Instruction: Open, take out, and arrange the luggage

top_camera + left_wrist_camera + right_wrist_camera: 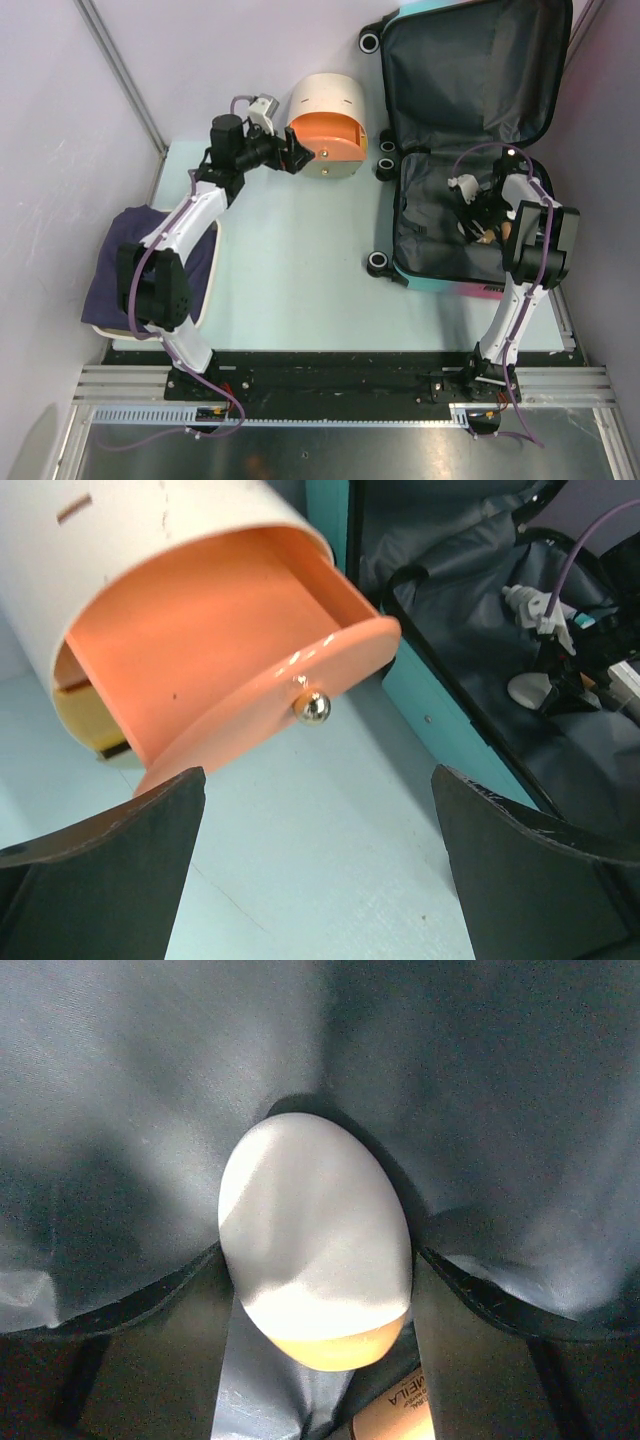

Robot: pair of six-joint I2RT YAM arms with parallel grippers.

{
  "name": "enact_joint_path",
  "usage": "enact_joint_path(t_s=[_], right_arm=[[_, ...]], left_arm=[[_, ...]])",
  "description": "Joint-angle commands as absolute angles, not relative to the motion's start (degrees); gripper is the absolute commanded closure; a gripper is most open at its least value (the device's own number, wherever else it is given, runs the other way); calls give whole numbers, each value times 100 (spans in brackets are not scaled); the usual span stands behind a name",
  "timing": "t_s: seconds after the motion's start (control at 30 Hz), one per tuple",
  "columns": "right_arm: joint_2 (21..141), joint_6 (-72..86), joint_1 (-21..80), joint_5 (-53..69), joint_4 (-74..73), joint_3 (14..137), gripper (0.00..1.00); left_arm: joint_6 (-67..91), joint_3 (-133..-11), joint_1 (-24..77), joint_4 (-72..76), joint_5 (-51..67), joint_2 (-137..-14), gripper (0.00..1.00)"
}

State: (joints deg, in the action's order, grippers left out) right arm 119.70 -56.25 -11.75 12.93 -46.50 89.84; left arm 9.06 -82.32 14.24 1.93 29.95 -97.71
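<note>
One piece of luggage point(470, 70) is on the table point(290, 260), at its far right. It is already open, with the lid propped up against the back and the lower shell lying flat, grey lining showing. You have one white oval object point(315, 1240) to deal with, and it sits down in that lower shell. Your right gripper point(480, 225) is inside the shell with it.

In the right wrist view the fingers point(480, 1360) press against either side of the object, so read that gripper as clamped on it. The long axis of the object runs along the fingers rather than across them, so you hold it by its narrow width (a smooth, rounded thing, likely to slip). The right arm is much the nearer of your two arms.

The next move is probably a straight lift clear of the lining folds, then a carry leftward. Left of the luggage stands one cream cylindrical box point(325, 100) lying on its side. Its one orange drawer point(200, 650) is pulled out and looks empty, and the edge of a yellow one shows beneath it.

Your left gripper point(318, 780) hangs just in front of the drawer's single metal knob point(312, 708), fingers spread wide and holding nothing. One dark cloth point(120, 250) lies at the table's left edge.
</note>
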Motion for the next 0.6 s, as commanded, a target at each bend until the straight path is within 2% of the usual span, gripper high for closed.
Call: enact_joint_path(t_s=[0.0,0.13,0.23,0.43,0.57], right_arm=[[11629,-5748,-1169,2027,-4841,9254,57],[11462,-5748,-1038,3019,-5843,10062,61],[11373,-5695,-748,3672,-6606,10686,60],[11285,-5389,174,4569,-7057,11346,60],[11574,-5230,632,5062,-7364,11715,61]], left_arm=[[230,-8710,1450,290,3444,-9677,0],[-839,-8798,1538,290,3980,-9651,1],[-1901,-8780,1713,299,4551,-9545,1],[-4565,-8341,2381,299,5150,-9422,0],[-5755,-8253,2759,299,5361,-9588,1]])
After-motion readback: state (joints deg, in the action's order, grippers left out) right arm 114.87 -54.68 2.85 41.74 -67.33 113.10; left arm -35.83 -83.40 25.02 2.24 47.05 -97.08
